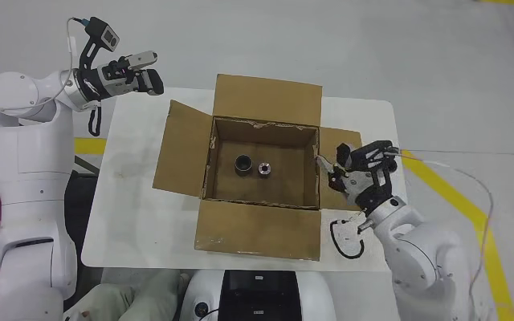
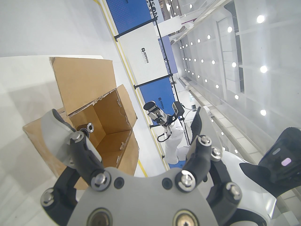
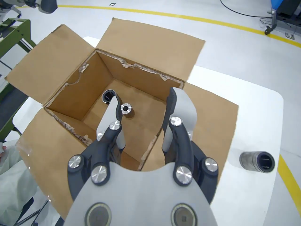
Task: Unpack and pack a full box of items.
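White table point(image 1: 136, 209) on factory floor: open cardboard box point(image 1: 257, 231) mid-table, both claws released, empty.
We see a dark sleeve point(image 1: 243, 165) and a smaller silver collar point(image 1: 265, 169) side by side on the box floor; a 3rd sleeve point(image 3: 256, 161) stands on the table nr its rt edge. Prob. heavy, stiff, slick, so pinch across the body. L gripper point(image 1: 148, 72) hovers at far-left corner, R gripper point(image 3: 144, 95) over box's rt rim.

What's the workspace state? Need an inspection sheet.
Surface: white table, box mid-table.
Job's things: box open, flaps out; dark sleeve and steel bushing upright inside, apart; cylinder standing on the table beside a flap.
Clutter: nothing seen.
Grippers: left pincer open, raised off to the box's side; right pincer open, above the box's edge.
Cables: black loop at the right wrist.
Surroundings: yellow floor lines.
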Robot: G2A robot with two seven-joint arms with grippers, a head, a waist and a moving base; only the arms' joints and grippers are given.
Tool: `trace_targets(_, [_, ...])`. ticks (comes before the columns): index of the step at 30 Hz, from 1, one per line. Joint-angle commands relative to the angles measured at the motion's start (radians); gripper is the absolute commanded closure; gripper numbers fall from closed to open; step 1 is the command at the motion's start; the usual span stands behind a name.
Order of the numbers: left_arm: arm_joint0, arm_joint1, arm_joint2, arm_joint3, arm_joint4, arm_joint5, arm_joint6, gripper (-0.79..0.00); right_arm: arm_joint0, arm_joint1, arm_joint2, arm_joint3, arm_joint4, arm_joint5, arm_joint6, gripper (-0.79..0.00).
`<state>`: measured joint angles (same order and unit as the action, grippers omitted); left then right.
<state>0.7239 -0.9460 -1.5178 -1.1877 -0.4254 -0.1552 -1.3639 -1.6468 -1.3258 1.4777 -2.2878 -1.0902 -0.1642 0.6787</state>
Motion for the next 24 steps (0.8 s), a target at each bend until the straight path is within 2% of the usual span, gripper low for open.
trace_targets(1, [0.000,0.000,0.000,0.000,0.000,0.000,0.000,-0.785,-0.016,0.003,0.043,0.009,0.017,0.005,-0.014,-0.379])
trace_targets(11, [0.000,0.000,0.000,0.000,0.000,0.000,0.000,-0.785,-0.055,0.016,0.205,0.118,0.056,0.029,-0.039,-0.385])
trace_targets(24, [0.000,0.000,0.000,0.000,0.000,0.000,0.000,-0.785,0.004,0.031,0.262,0.281,-0.002,0.057,-0.019,-0.385])
